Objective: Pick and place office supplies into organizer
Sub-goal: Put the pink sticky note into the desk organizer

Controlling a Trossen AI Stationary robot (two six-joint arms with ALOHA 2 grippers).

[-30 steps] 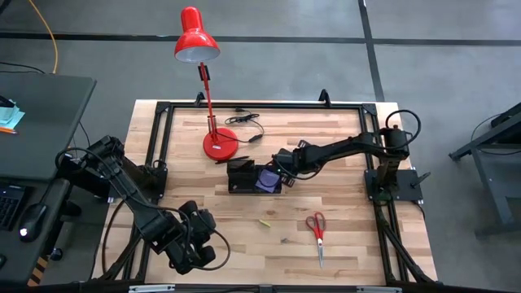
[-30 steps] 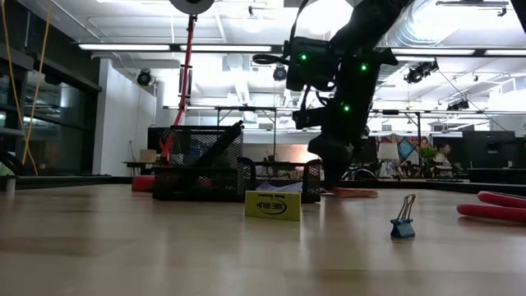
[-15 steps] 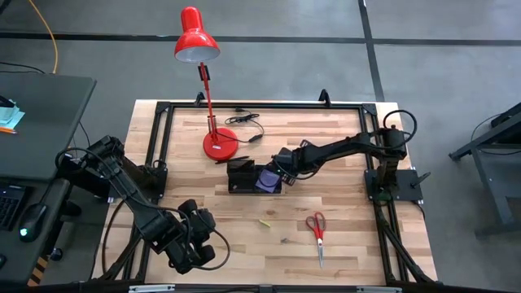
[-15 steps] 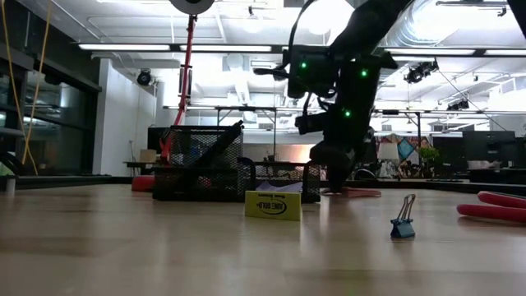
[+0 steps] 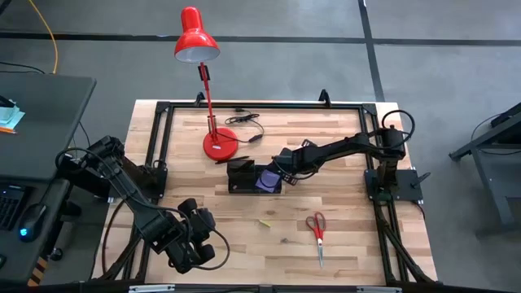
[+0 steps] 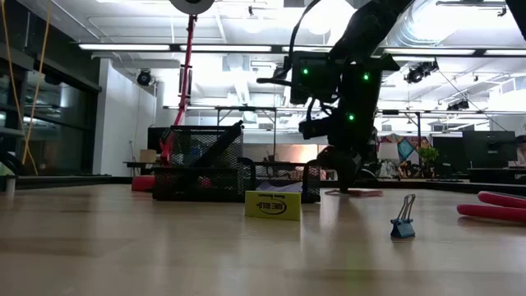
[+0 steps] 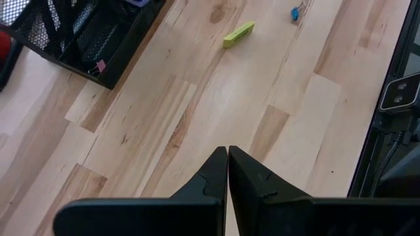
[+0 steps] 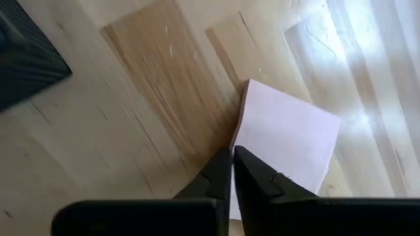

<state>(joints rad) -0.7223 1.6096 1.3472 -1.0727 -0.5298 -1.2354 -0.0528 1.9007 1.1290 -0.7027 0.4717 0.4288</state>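
As far as we could tell, right gripper: jaws pinched together with no gap, tips down at the edge of the pale note pad. We honestly couldn't tell whether any of the pad was caught between them.
Pale note pad: it lay flat on the wood, just beside the right end of the organizer and outside it. From the low view it looked like a thin slab right under the gripper.
Organizer: black mesh tray, sitting mid-table in front of the lamp's round red base.
Purple note pad: already inside the organizer's right compartment.
Scissors: red handles, lying on the table nearer the front edge, well apart from the organizer, blades pointing toward the front.
Yellow block: small, out on the bare wood between the organizer and the front edge. It was not in any compartment.
Binder clip: little blue one, standing on the table near the yellow block.
Left gripper: jaws closed and holding nothing. We saw it parked over bare wood at the front-left of the table, well away from everything.
Red desk lamp: upright at the back, with its shade past the table's rear edge.
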